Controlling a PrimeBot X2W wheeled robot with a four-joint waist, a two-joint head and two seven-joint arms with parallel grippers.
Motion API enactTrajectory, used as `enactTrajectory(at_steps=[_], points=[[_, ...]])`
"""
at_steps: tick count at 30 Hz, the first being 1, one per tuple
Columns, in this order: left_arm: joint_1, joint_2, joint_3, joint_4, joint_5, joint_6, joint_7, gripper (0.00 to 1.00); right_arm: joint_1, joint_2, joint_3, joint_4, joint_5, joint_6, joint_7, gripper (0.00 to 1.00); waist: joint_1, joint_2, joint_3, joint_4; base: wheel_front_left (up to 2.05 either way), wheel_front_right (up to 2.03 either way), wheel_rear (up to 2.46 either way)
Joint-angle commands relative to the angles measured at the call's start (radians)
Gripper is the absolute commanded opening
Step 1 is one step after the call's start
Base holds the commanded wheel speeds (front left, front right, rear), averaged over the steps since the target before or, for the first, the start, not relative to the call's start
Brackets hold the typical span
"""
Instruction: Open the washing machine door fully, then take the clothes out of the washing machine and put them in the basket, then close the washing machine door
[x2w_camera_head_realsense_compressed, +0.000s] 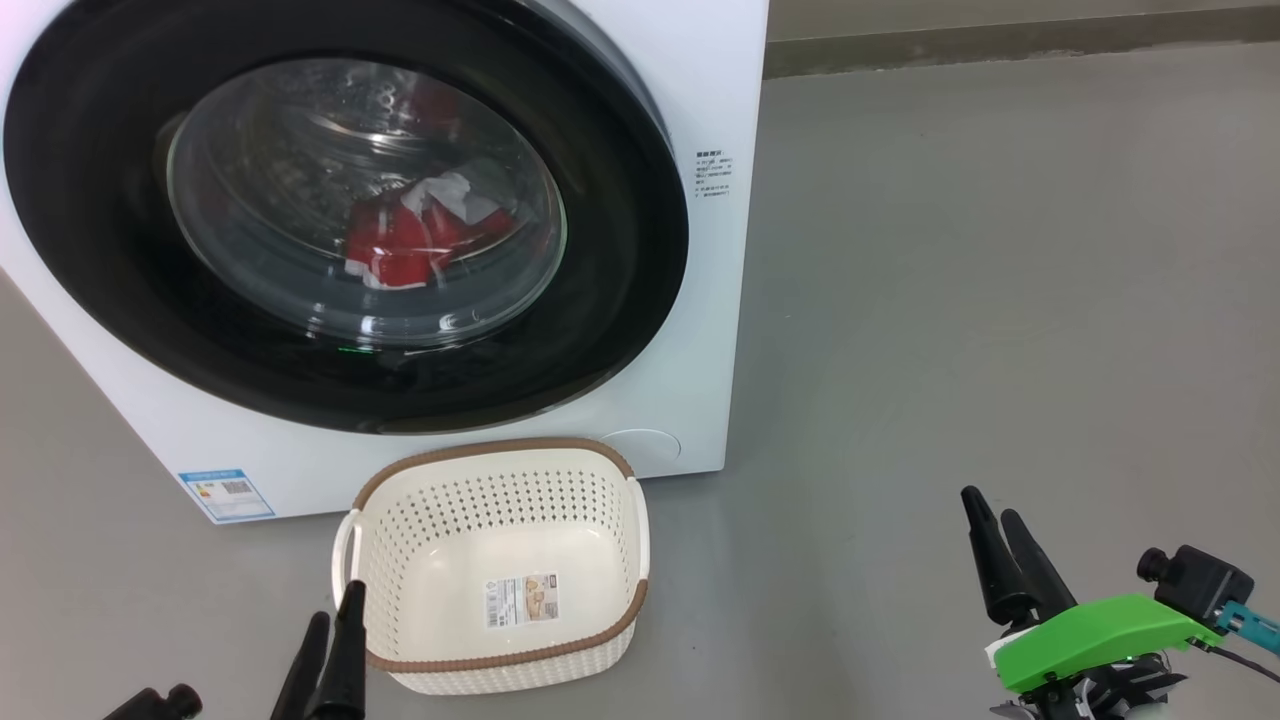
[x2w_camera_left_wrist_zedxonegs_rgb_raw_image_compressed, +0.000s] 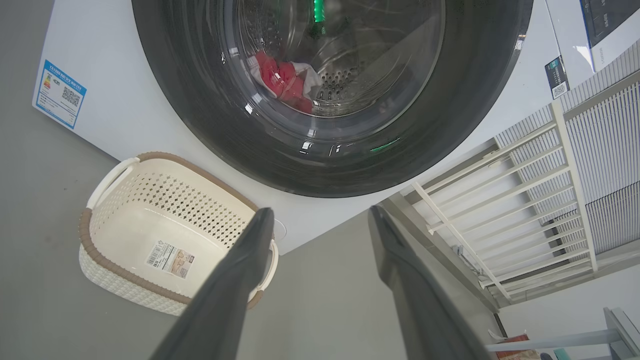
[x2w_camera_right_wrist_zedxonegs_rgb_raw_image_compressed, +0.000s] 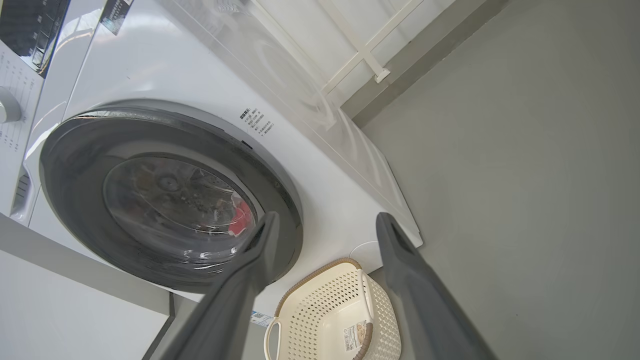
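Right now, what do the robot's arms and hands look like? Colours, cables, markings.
The left hand and the right hand each have two long, tapered, matte black fingers with no markings I can make out. Behind the right hand's fingers sits a bright green shell. A small black camera is mounted on it, with a teal plug and a thin black cable.

You see the washing machine door cut off by the head view's top edge. The clothes blur behind its glass, outlines unclear. The label at centre right and the basket's sticker are too small to read.
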Motion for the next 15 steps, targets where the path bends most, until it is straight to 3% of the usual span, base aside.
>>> enactTrajectory(at_steps=[1,15], points=[[-0.043,0.011,0.021,-0.031,0.027,-0.004,-0.016,1.0,-0.055,-0.012,0.019,-0.029,-0.03,0.0,-0.012,1.0,-0.0001,0.0,-0.001,-0.001,0.0,0.0,0.0],[-0.041,0.011,0.038,-0.041,0.179,-0.005,-0.057,1.0,-0.071,-0.016,0.043,-0.031,-0.18,0.0,-0.053,1.0,-0.0001,0.0,-0.01,-0.007,0.0,0.0,0.0]])
